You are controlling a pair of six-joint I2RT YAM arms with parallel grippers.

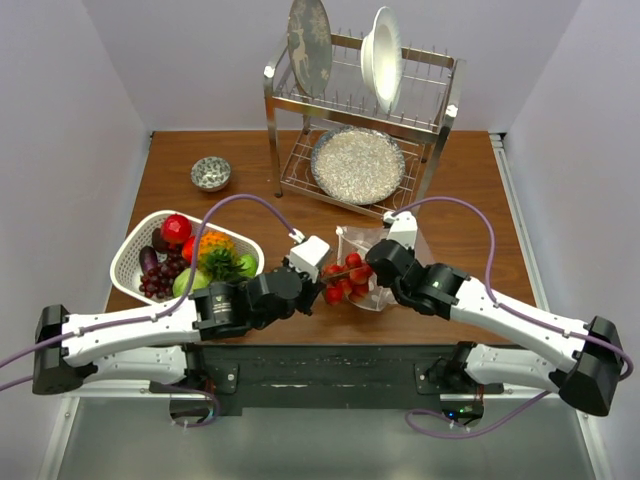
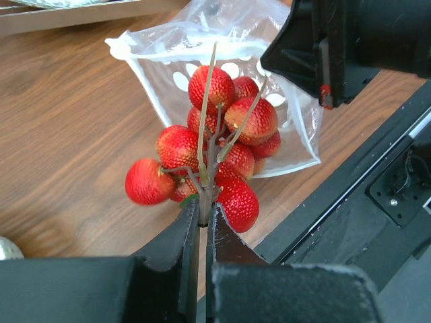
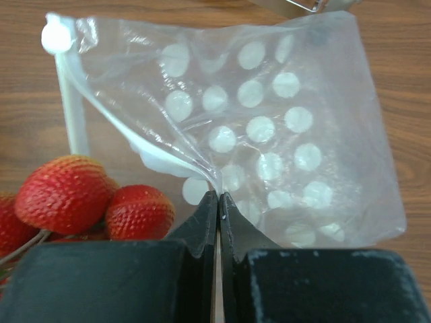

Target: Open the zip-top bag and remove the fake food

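Clear, crinkly zip-top bag (image 3: 303, 134), white-dotted with a white zip strip (image 3: 71, 114), rests on the wood-grain bench (image 2: 67, 134). The right pincer (image 3: 219, 202) is clenched on film at its mouth. Just outside that mouth, the left pincer (image 2: 203, 215) grasps the thin stem of bumpy red fake food (image 2: 232, 158).

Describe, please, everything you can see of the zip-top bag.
The bag is clear, crinkly plastic printed with white dots, with a white zip strip and slider. Its mouth is open; the right claw pinches one lip. It lies on the wooden table, with the red fruit bunch, held by the left claw, at its mouth.
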